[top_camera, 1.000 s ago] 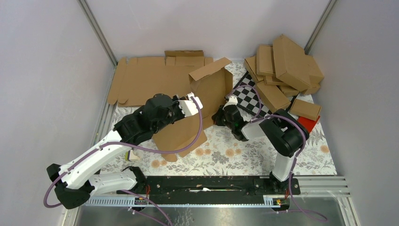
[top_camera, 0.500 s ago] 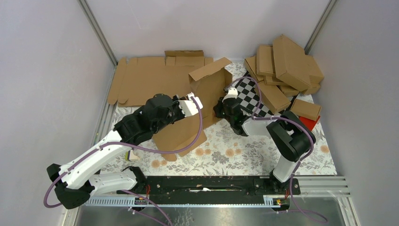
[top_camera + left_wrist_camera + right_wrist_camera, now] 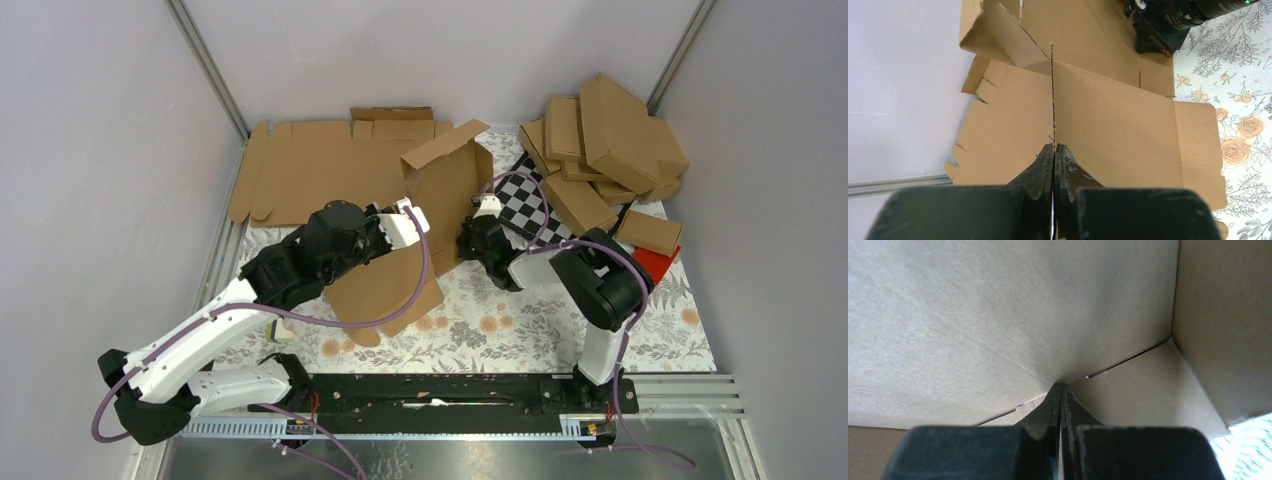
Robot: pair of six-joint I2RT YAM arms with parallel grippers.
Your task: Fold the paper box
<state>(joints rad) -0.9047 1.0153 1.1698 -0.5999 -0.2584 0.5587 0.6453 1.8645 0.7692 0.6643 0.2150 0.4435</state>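
Paper box (image 3: 440, 190) half-raised on floral cloth (image 3: 520, 325), mid-table. Left gripper (image 3: 1053, 150) pinches its upright wall edge – right gripper (image 3: 1060, 387) pressed together, tips at inner fold (pinching unclear). Behind: flat cardboard sheet (image 3: 310, 165), folded boxes (image 3: 615, 130) far right.

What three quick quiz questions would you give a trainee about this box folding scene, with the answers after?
1. True or false: the left gripper is open and clear of the paper box.
2. Where is the checkered board? A) in the left gripper; B) between the paper box and the pile of folded boxes; C) inside the paper box.
3. Fill in: the right gripper, its tip against the box's cardboard, has its jaws ____.
Key: 1 false, it is shut on a cardboard edge of the box; 2 B; 3 shut.
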